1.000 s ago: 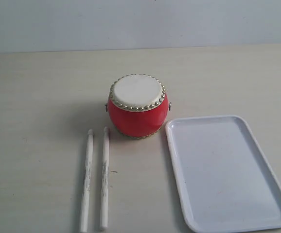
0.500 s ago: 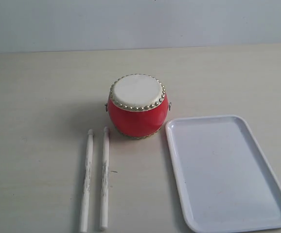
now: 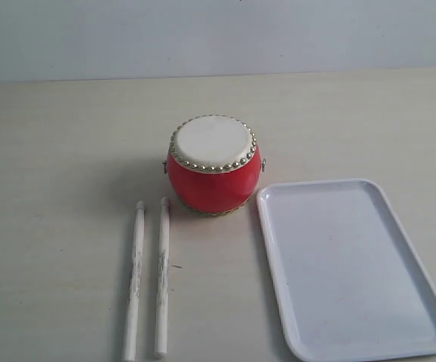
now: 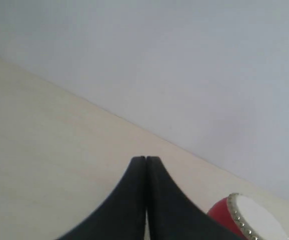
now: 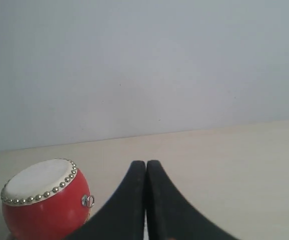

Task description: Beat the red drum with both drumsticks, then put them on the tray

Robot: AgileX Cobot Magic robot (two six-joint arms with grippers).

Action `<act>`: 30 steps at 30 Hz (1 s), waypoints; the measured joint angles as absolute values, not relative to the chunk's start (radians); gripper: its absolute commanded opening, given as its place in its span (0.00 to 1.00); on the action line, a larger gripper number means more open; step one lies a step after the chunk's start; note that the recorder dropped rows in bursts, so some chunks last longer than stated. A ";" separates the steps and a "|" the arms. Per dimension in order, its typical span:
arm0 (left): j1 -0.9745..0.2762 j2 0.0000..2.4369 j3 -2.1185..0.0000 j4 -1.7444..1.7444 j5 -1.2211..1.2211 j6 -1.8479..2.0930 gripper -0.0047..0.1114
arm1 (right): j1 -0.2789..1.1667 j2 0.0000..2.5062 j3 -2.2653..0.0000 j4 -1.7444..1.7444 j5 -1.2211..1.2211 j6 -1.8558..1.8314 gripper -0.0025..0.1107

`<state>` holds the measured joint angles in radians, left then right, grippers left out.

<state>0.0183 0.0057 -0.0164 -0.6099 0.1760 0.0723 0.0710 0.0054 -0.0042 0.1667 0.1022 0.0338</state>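
The red drum (image 3: 213, 166) stands upright mid-table, cream skin up, ringed with gold studs. Two cream drumsticks lie side by side in front of it to the left, one (image 3: 134, 279) further left, the other (image 3: 161, 275) closer to the drum, tips pointing towards the back. The white tray (image 3: 429, 290) lies flat to the drum's right and holds nothing. Neither arm appears in the exterior view. My left gripper (image 4: 146, 158) is shut on nothing, with the drum (image 4: 234, 220) off to one side. My right gripper (image 5: 145, 162) is also shut on nothing, the drum (image 5: 42, 205) beside it.
The beige table (image 3: 67, 151) runs back to a pale blue-grey wall (image 3: 218, 34). The tray's near corner sits close to the table's front edge.
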 measured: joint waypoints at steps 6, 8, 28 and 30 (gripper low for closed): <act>0.018 0.023 -0.286 -0.612 0.195 0.188 0.04 | 0.071 0.005 -0.004 0.184 0.088 0.072 0.02; 0.018 0.102 -0.397 -0.649 0.271 0.257 0.04 | 0.071 0.005 -0.004 0.184 0.088 0.097 0.02; -0.182 0.980 -0.809 -0.803 0.696 0.665 0.04 | 0.071 0.005 -0.004 0.184 0.090 0.108 0.02; -0.278 1.008 -0.809 -0.729 0.614 0.625 0.04 | 0.071 0.005 -0.004 0.184 0.090 0.108 0.02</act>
